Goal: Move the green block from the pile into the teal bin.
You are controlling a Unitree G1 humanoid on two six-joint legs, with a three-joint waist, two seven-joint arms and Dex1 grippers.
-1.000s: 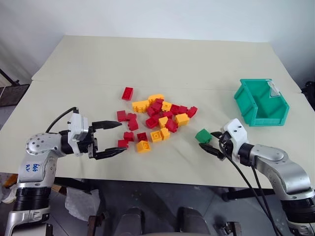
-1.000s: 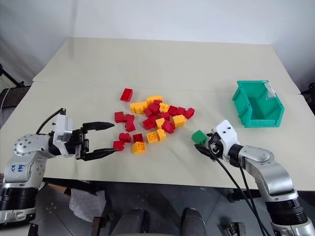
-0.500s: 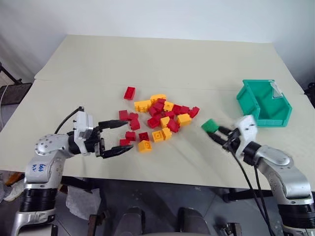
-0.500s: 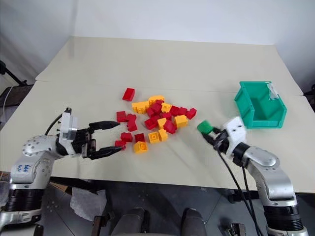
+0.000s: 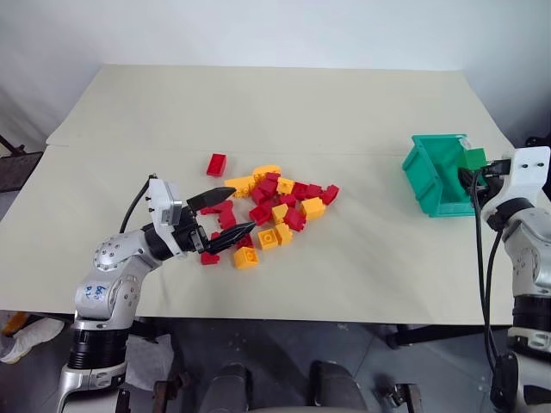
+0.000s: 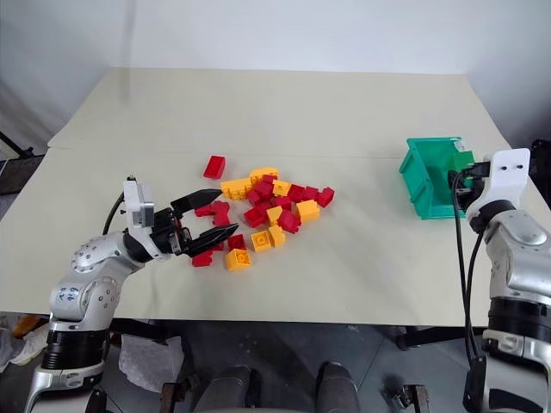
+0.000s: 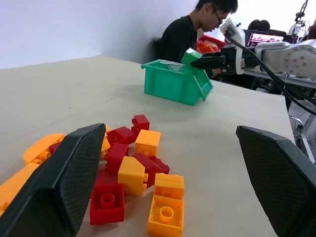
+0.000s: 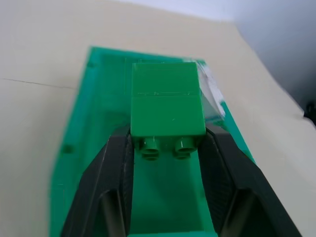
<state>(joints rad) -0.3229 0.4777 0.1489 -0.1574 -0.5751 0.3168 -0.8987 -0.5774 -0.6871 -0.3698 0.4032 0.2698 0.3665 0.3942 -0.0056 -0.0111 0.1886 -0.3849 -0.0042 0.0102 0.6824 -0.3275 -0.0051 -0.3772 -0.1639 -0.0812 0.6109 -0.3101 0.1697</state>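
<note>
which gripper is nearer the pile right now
Left. The left gripper is open right at the pile; the right gripper holds the green block over the teal bin.

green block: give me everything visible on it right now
The green block is a small, glossy plastic toy brick, solid green, with a seam line across one face and round studs pointing back toward the wrist. It is off the table, pinched on two opposite sides between the right gripper's black fingers. It hangs above the teal bin, over its open interior, not yet released. Nothing else touches it.
</note>
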